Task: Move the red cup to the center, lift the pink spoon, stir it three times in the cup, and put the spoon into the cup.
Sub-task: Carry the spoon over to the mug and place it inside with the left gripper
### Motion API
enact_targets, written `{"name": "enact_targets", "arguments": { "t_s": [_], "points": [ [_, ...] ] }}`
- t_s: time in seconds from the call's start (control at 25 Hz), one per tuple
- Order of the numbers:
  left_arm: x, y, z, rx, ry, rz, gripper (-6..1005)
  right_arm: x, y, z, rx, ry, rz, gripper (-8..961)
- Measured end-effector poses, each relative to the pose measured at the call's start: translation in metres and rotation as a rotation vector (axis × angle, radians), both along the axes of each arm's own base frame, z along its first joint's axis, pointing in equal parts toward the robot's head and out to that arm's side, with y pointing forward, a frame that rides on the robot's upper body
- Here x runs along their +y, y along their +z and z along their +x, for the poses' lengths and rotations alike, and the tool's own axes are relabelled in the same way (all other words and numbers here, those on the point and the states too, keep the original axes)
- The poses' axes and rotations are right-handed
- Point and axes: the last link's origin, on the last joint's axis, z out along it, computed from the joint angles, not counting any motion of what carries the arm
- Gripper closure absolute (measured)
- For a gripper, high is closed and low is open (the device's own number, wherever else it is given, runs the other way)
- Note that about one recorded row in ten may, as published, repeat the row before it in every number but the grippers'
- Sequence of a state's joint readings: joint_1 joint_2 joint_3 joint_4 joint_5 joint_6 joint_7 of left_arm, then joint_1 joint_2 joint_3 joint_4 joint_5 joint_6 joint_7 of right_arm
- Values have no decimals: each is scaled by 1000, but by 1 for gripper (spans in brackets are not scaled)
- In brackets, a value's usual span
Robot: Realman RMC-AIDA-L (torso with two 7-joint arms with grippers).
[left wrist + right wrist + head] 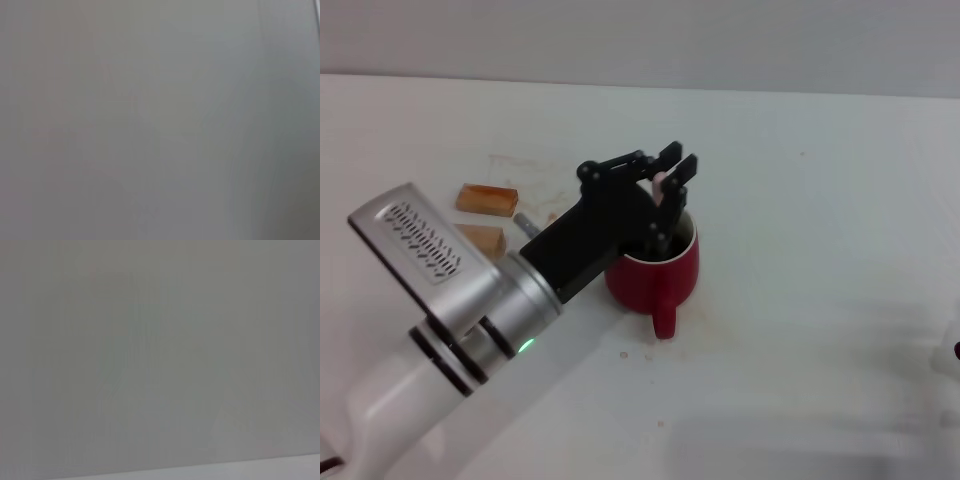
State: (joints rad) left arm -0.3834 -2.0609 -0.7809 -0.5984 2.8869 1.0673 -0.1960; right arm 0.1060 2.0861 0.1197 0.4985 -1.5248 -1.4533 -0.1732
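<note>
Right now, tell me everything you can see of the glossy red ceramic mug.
The glossy red ceramic mug stands upright on the white table, near its middle. It is rounded, with a white inner wall and one loop handle pointing toward the robot. The left gripper hangs over its mouth, holding a pink-handled spoon and hiding most of the inside.

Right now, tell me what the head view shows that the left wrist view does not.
Only the head view shows the scene: the left gripper above the red cup, pinching the pink spoon whose lower end dips into the cup, with two wooden blocks on the white table beside the arm. The left wrist view shows nothing of its own, just a featureless grey field. They share no recognizable thing. The right gripper is not in view.
</note>
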Motion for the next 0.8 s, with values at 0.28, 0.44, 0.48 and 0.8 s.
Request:
{"name": "enact_targets", "arguments": {
  "t_s": [0.28, 0.44, 0.48, 0.8],
  "points": [
    [-9, 3, -19, 5, 62, 10, 816, 1, -1, 0, 0, 2, -4, 953],
    [-4, 6, -25, 16, 86, 25, 814, 1, -1, -1, 0, 2, -6, 953],
    [-2, 6, -25, 18, 85, 28, 813, 1, -1, -1, 0, 3, -6, 953],
    [14, -1, -6, 49, 29, 11, 808, 1, -1, 0, 0, 0, -6, 953]
  ]
}}
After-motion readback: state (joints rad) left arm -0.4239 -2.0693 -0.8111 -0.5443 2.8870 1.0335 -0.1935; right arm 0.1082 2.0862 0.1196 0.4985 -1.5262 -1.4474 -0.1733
